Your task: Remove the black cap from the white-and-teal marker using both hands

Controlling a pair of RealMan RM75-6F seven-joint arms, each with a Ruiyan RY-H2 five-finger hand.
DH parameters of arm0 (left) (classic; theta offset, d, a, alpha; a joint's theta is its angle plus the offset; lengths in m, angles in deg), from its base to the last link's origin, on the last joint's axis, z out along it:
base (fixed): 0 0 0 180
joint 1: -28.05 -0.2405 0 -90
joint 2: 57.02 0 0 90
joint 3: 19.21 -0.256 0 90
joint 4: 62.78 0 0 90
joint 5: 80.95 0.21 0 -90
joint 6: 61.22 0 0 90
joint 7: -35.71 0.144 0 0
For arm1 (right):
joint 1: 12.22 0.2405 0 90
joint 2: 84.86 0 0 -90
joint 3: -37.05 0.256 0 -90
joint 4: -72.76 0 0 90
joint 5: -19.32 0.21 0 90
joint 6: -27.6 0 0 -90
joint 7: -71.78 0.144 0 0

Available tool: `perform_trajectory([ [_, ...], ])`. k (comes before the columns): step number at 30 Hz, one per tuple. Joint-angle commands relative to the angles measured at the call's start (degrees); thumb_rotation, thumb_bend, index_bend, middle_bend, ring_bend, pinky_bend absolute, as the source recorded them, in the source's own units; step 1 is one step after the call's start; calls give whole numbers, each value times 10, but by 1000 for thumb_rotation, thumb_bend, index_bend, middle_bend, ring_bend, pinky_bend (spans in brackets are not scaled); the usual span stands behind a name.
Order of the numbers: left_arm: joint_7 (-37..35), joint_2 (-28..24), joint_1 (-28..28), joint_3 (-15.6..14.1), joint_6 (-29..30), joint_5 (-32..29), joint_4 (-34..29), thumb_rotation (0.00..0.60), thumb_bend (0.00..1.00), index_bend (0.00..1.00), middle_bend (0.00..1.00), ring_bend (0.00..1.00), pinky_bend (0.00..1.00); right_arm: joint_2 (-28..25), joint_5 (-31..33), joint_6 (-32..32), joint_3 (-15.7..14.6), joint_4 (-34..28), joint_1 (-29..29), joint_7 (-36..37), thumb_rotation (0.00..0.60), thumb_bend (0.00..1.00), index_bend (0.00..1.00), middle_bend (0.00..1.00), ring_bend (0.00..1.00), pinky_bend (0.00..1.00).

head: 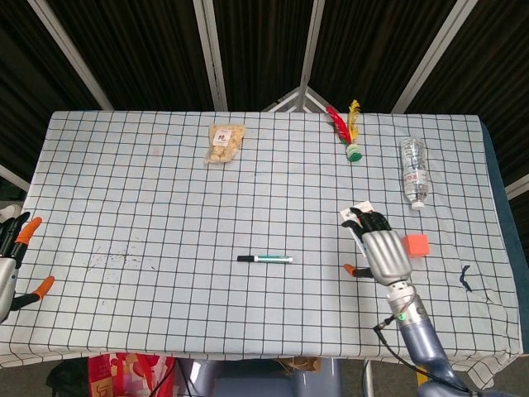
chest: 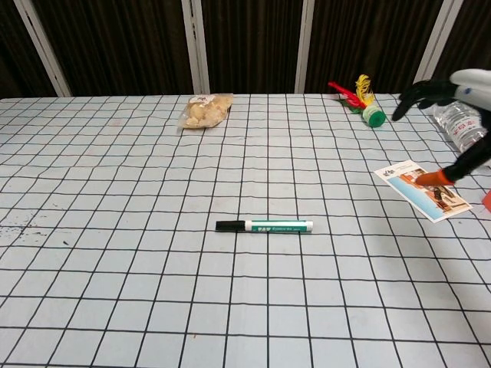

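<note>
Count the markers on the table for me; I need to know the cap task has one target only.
1. The marker lies mid-table toward the near edge, black cap pointing to the robot's left. Nothing appears to hide another.

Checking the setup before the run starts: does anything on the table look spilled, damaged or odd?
Nothing spilled or broken. The marker lies flat mid-table, black cap still on. Only oddities: faint dark specks on the cloth near the left hand, and a small dark mark at the right edge.

The right hand point(head: 384, 252) has a silver back, black fingers and an orange thumb tip. Its grey-blue wrist shows a small green light. The left hand point(head: 15, 263) has orange tips too.
</note>
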Motion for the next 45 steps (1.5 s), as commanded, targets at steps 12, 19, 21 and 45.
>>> perform_trajectory([
  [12,36,-6,11,8,-7,-12,-25,600,344,23,0,0,0,144,79,25,-4,71,77,-52,600,215,317,122,154,128],
  [19,55,-1,18,13,-13,-25,-33,600,343,23,0,0,0,173,81,25,-12,106,87,-49,600,216,324,122,154,128],
  [21,59,2,23,15,-18,-31,-32,600,343,23,0,0,0,183,82,26,-15,115,92,-54,600,218,338,122,154,128],
  [45,70,20,38,20,-33,-61,-15,600,344,23,0,0,0,266,108,40,-10,212,128,-52,600,353,427,331,165,128],
])
